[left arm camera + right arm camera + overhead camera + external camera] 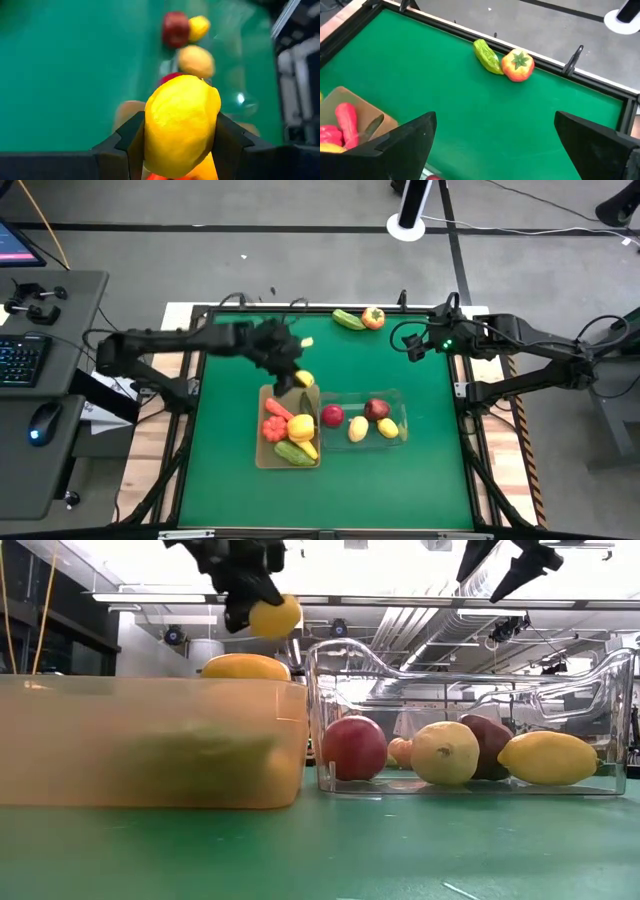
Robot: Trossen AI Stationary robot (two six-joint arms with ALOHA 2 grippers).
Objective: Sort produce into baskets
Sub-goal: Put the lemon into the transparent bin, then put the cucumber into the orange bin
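Here the left gripper (181, 142) pinches a lemon (182, 125) above the tan bin (150, 745); released there, it may missort among vegetables.

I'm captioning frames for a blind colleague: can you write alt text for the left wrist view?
The left pincer grips a yellow lemon above the green table. Beyond it, blurred, a clear bin holds a red apple and other fruit.

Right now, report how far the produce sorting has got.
Mostly done: the tan bin and clear bin both hold produce. In hand: the left gripper holds a lemon above the tan bin. Left: a cucumber and tomato at the table's far edge; right gripper open.
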